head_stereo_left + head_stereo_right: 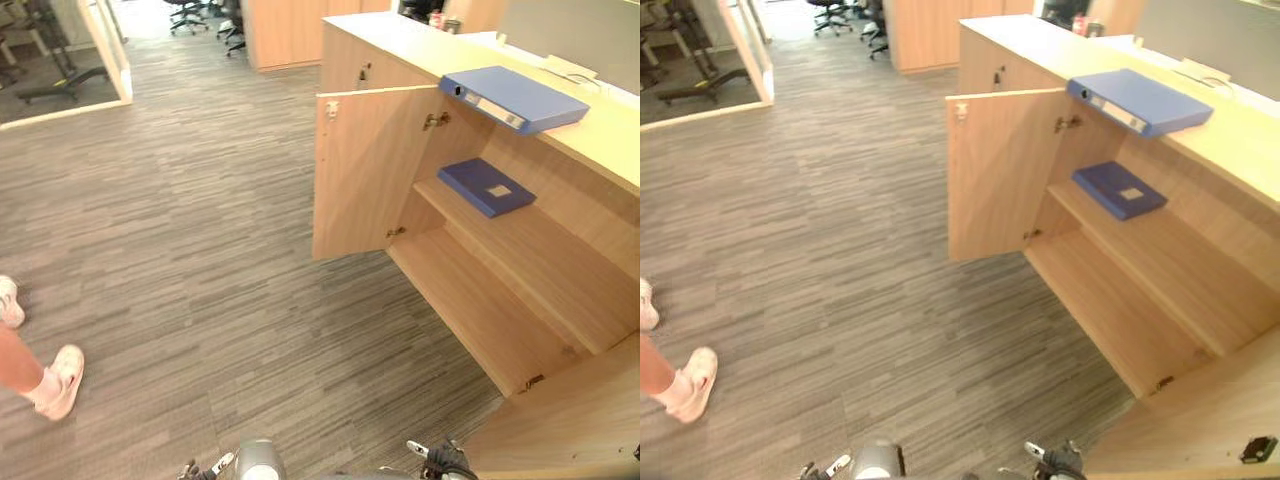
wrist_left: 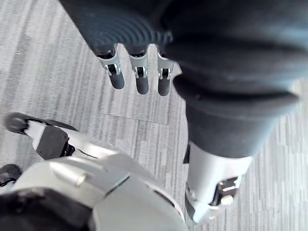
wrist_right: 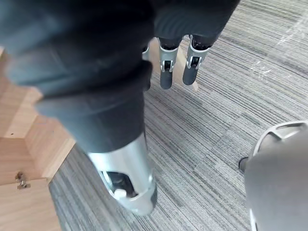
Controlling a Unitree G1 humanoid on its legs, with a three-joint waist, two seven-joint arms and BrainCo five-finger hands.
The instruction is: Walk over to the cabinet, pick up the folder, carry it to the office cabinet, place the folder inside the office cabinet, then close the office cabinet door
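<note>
The robot's left hand (image 2: 141, 77) wears a black ribbed cover (image 2: 231, 57) over its back and wrist. Past the cover run silver fingers (image 2: 111, 67) with dark tips. Beside the cover sits a broad silver thumb (image 2: 211, 183). The right hand (image 3: 166, 72) matches in finish.

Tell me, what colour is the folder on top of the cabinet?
The folder is light blue, clearest in the left eye view.

Blue folder (image 1: 515, 98) atop cabinet (image 1: 400, 42), door (image 1: 370, 170) open; darker item (image 1: 487, 187), maybe a folder, on mid shelf (image 1: 545, 245).
</note>
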